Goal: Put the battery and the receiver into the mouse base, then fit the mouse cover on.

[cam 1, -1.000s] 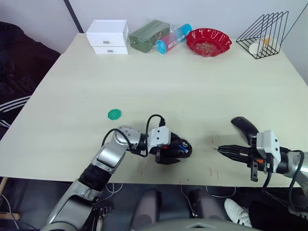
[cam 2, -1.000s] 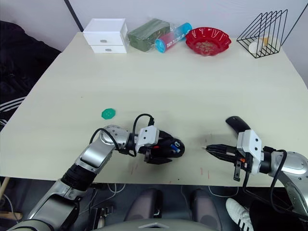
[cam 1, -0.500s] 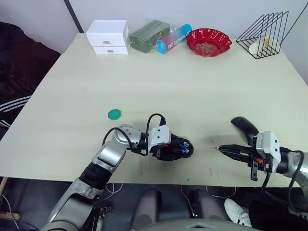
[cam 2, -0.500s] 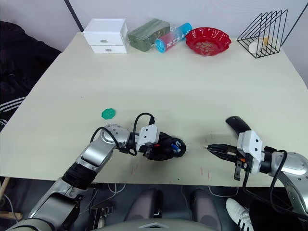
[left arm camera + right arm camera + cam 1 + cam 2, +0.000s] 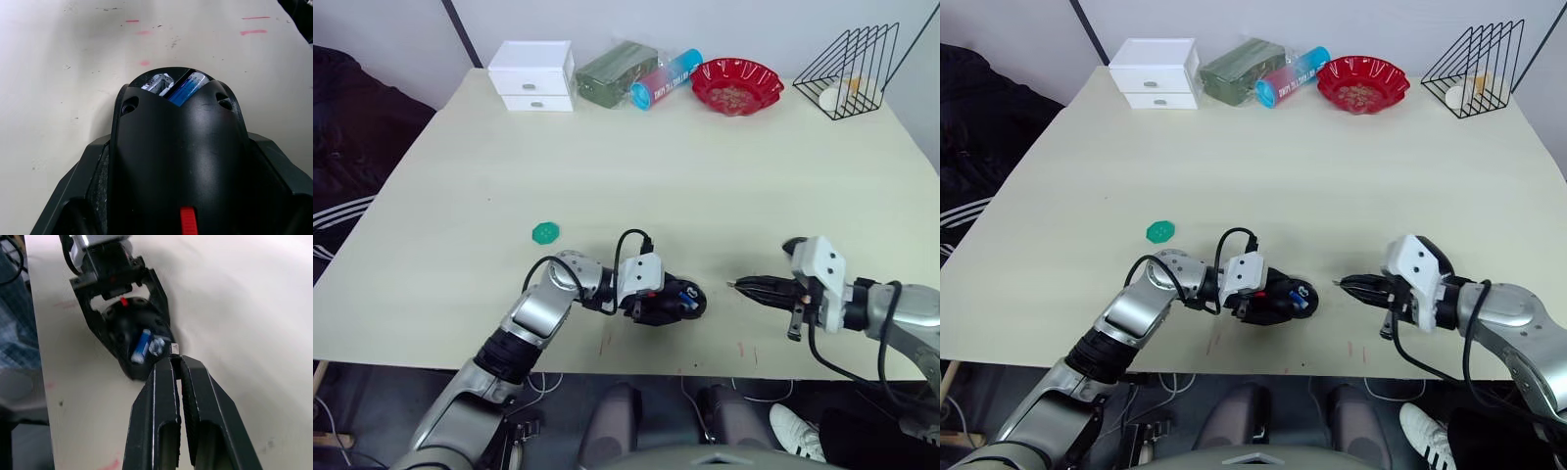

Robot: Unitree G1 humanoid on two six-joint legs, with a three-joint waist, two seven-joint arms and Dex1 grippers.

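Note:
My left gripper (image 5: 662, 305) is shut on the black mouse base (image 5: 677, 300) near the table's front edge, with the open shell facing right. The blue battery (image 5: 185, 88) lies in one of its compartments, beside a silvery part (image 5: 155, 83). My right gripper (image 5: 736, 285) is level with the base, a short gap to its right, tips pointing at it. It is shut on a tiny silvery piece, the receiver (image 5: 174, 348). The mouse cover (image 5: 790, 247) lies behind my right wrist, mostly hidden.
A green disc (image 5: 545, 232) lies left of the base. Along the far edge stand a white drawer box (image 5: 534, 74), a green pack (image 5: 617, 70), a blue and red tube (image 5: 666, 78), a red bowl (image 5: 737, 84) and a wire rack (image 5: 852, 73).
My right gripper has moved left and a little away from the front edge, nearing the mouse base, and its wrist now covers most of the cover. The left gripper and base stay put.

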